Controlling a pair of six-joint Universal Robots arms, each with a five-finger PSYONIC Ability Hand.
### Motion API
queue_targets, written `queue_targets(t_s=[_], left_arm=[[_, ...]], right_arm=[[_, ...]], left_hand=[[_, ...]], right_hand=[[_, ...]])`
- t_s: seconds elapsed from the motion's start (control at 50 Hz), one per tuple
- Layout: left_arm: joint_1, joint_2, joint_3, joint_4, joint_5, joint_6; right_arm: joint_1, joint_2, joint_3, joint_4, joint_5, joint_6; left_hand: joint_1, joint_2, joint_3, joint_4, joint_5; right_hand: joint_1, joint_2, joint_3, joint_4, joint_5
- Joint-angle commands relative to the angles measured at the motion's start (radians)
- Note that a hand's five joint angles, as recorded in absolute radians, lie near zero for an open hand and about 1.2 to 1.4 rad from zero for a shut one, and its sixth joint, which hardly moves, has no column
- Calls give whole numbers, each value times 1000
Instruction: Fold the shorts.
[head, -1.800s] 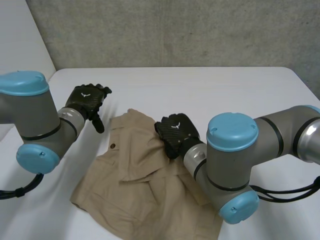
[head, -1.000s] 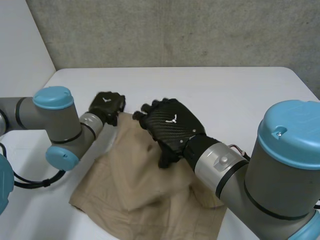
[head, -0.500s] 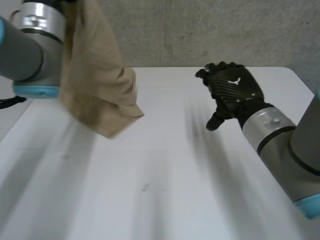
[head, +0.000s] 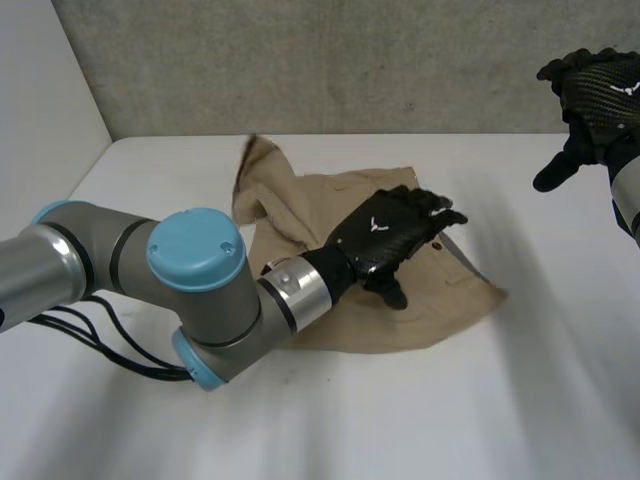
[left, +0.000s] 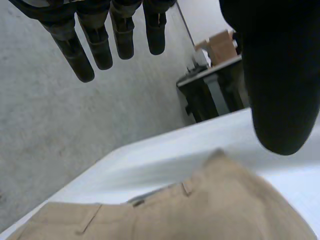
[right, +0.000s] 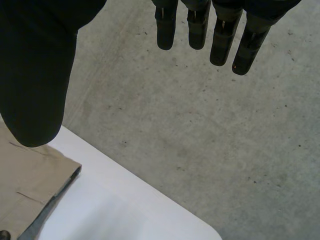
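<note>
We log shorts (head: 320, 205) rumpled mid-worktop (head: 450, 420), long axis left to right, one corner flipped up | left hand (head: 385, 240) over their middle, fingers straight, holding nothing | right hand (head: 598, 95) raised well apart, fingers loose, empty | we judge left nearer

Robot lab or workshop, bare concrete floor, plain white table (head: 420, 420), grey robot arm (head: 200, 290) with light-blue caps, dark workbench (left: 212, 95) carrying cardboard boxes (left: 223, 45) further back
</note>
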Motion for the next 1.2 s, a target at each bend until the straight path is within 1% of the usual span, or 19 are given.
queue_targets(t_s=[0.02,0.08,0.1,0.12,0.18,0.24,0.32,0.34,0.4,0.42,0.5,0.6,0.72,0.84,1.0,1.06,1.14,1.16,1.2], left_arm=[[47,95,3,-37,-40,108],[92,149,-20,-43,-98,108],[103,163,-31,-47,-115,108],[109,183,-60,-69,-157,108],[113,219,-111,-118,-214,109],[113,258,-175,-198,-298,108],[104,285,-250,-296,-440,90],[97,293,-276,-331,-505,65],[69,302,-310,-371,-588,10],[45,305,-327,-388,-629,-36],[9,305,-364,-414,-695,-137],[1,302,-402,-416,-721,-173],[11,293,-432,-402,-720,-174],[23,279,-432,-368,-720,-174],[40,269,-432,-308,-720,-170],[48,256,-426,-291,-720,-168],[52,238,-419,-279,-720,-168],[52,235,-416,-276,-720,-168],[52,223,-412,-268,-718,-168]], right_arm=[[1,5,0,44,-100,-22],[2,14,6,97,-161,-48],[4,16,15,132,-209,-74],[5,16,18,146,-224,-86],[13,25,50,190,-293,-161],[12,51,95,195,-329,-262],[7,109,123,194,-333,-388],[2,123,124,194,-336,-410],[-8,189,121,187,-341,-486],[-14,203,118,184,-340,-500],[-54,274,112,146,-353,-551],[-85,333,106,72,-401,-560],[-96,410,90,32,-445,-557],[-96,473,54,32,-447,-560],[-94,518,17,22,-447,-560],[-94,533,3,20,-447,-560],[-94,547,-14,19,-447,-556],[-93,548,-23,16,-447,-551],[-91,548,-28,8,-447,-546]], left_hand=[[-36,-24,-28,-20,-9],[-33,-21,-25,-17,-6],[-30,-19,-22,-14,-3],[-24,-13,-16,-8,3],[-24,-13,-16,-8,3],[-10,2,-2,7,17],[2,14,10,18,29],[37,49,45,53,64],[76,87,83,92,102],[105,116,112,121,132],[134,146,142,150,161],[196,207,204,212,223],[228,240,236,244,255],[264,275,271,280,290],[308,319,315,324,334],[328,340,336,344,355],[369,381,377,385,396],[372,384,380,388,399],[399,410,406,415,425]], right_hand=[[-25,-43,-37,-57,-69],[-25,-43,-37,-57,-69],[-25,-43,-37,-57,-69],[-25,-43,-37,-57,-69],[-25,-43,-37,-57,-69],[-25,-43,-37,-57,-69],[8,-9,-4,-24,-36],[29,12,17,-3,-15],[108,90,96,76,64],[138,120,126,105,94],[258,241,246,226,214],[352,334,340,320,308],[358,341,346,326,314],[361,343,349,329,317],[479,461,467,446,435],[578,561,566,546,534],[863,845,851,830,819],[1026,1008,1014,993,982],[1183,1165,1171,1150,1139]])
